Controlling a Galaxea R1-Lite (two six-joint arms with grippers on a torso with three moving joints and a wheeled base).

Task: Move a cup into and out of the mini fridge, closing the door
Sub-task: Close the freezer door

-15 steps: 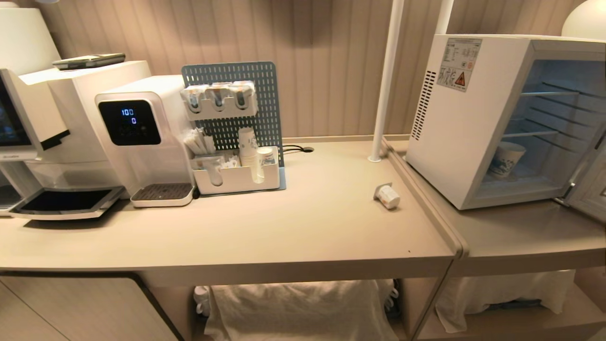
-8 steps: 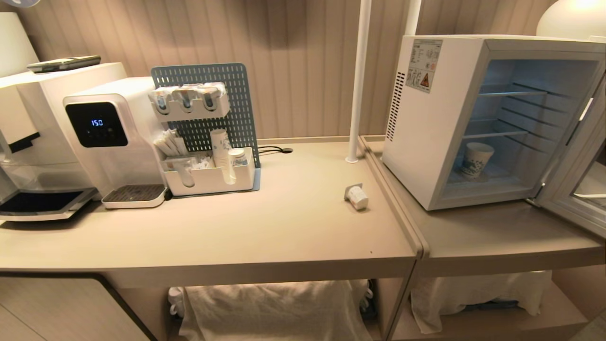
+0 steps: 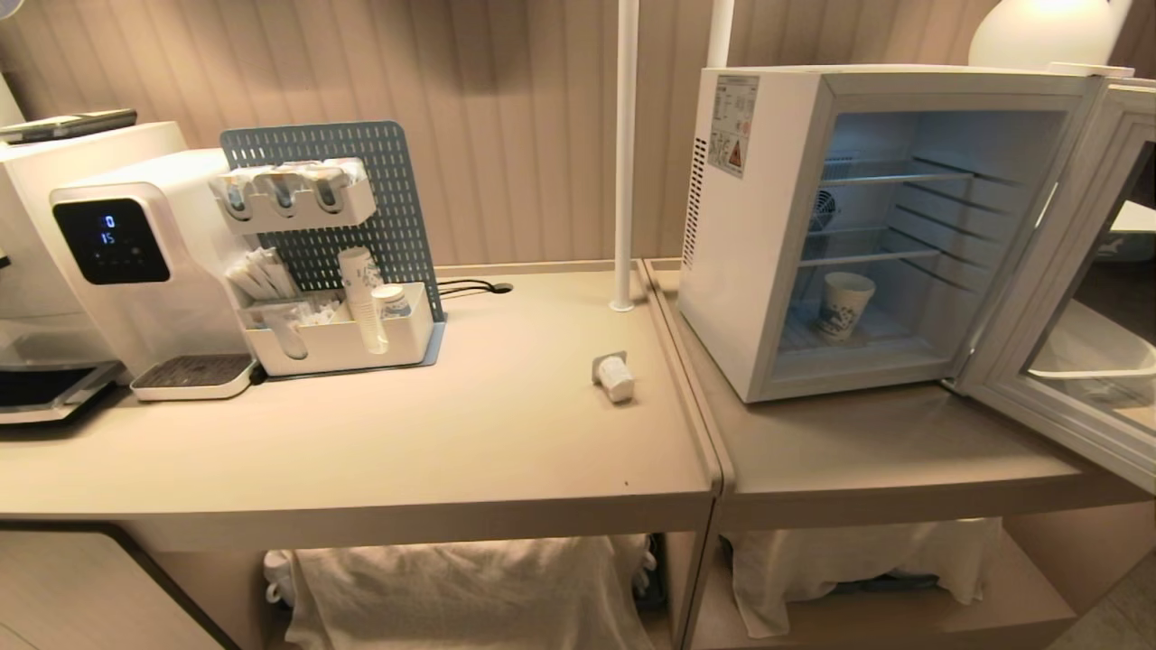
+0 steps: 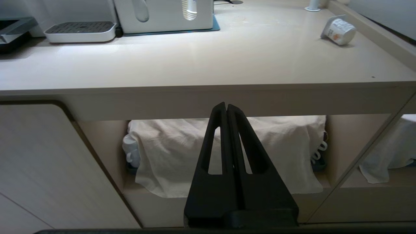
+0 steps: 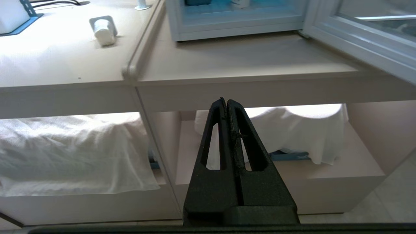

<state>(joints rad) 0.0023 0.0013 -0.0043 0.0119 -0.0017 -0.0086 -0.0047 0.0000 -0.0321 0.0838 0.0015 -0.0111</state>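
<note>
The cup (image 3: 615,377), small, squat and white, lies on its side on the beige counter, left of the mini fridge (image 3: 750,235); it also shows as the cup (image 4: 339,26) and the cup (image 5: 104,31) in the wrist views. The door (image 3: 1057,271) stands swung wide open to the right. Inside, a taller blue-patterned paper cup (image 3: 845,305) stands on the fridge floor. My left gripper (image 4: 226,105) and right gripper (image 5: 226,100) are both shut and empty, held low in front of the counter's front edge, outside the head view.
A water dispenser (image 3: 135,262) and a pegboard organiser (image 3: 334,311) with stacked paper cups (image 3: 359,284) stand at the back left. A white pole (image 3: 623,153) rises by the raised seam (image 3: 686,397) between the two counters. White cloths (image 3: 470,587) cover the shelves below.
The whole head view has slid leftward, so the camera has moved right; more of the fridge and its open door shows. The cup and fridge have not visibly moved; the grippers have moved along with me.
</note>
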